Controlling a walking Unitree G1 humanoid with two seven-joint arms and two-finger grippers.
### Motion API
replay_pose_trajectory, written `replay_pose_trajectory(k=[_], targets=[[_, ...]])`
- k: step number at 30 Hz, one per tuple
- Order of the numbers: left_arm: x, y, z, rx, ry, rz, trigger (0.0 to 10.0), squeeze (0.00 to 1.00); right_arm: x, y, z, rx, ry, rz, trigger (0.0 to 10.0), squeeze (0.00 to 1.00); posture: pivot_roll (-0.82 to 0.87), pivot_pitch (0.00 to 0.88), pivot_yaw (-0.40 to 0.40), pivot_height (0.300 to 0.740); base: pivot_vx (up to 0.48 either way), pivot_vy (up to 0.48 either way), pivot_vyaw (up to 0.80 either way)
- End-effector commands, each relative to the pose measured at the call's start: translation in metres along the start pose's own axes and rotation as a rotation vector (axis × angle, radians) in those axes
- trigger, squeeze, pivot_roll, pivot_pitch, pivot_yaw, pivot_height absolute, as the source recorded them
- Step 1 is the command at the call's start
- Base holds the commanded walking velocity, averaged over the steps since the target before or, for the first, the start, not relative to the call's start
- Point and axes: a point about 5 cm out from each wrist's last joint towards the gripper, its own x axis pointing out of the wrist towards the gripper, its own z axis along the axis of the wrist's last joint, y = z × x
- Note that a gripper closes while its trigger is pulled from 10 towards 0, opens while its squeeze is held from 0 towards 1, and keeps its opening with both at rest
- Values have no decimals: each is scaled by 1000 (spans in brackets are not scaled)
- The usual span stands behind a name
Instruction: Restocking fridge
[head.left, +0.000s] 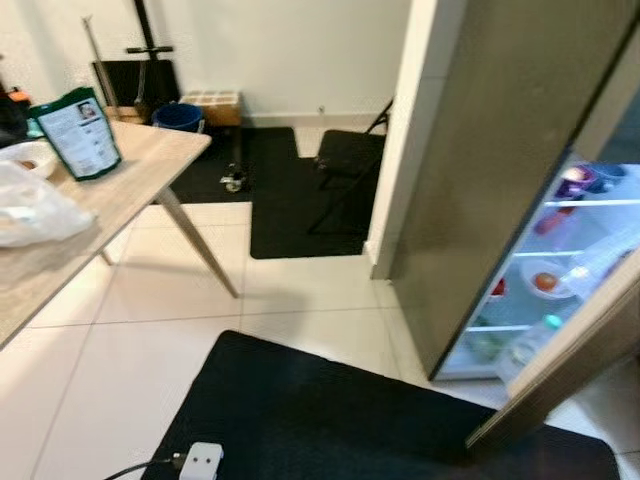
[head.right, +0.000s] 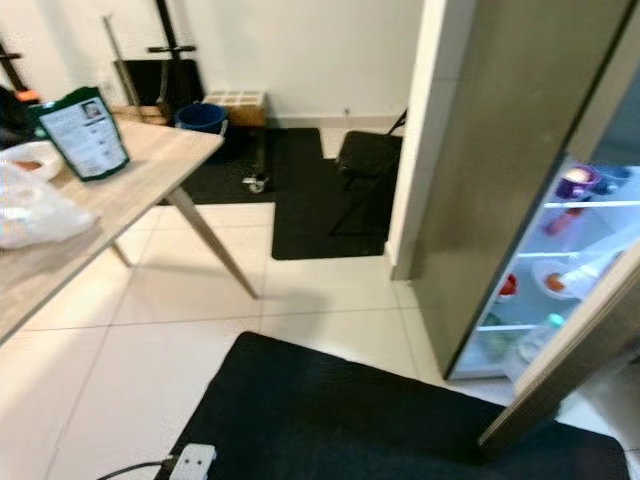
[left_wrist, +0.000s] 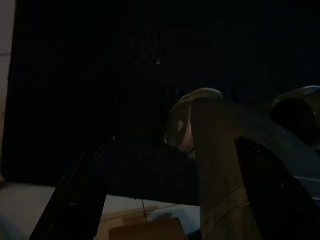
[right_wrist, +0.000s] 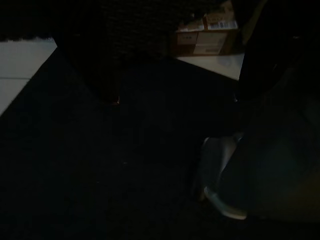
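Observation:
The fridge stands open on the right. Its lit shelves hold a purple cup, a plate with something red and bottles low down. The fridge door swings out toward me at the lower right. On the wooden table at the left stand a dark green pouch, a crumpled clear plastic bag and a white bowl. My left gripper and right gripper are moving in the dark above a black mat.
A black mat lies on the white tiles in front of me, with a white plug box at its near edge. Another dark mat, a folding chair, a blue bucket and a wooden crate sit by the far wall.

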Motion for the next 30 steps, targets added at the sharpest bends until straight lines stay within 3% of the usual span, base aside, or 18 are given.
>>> replay_pose_trajectory(k=[1,30], targets=[[-1,0,-7,4,30,6,10000,0,0,0,-1,10,2,0,10000,0,51,0,-17,740,0,0,725],[-1,-1,-9,37,53,1,10000,0,0,0,-2,9,6,2,10000,0,50,0,-20,740,0,0,721]])
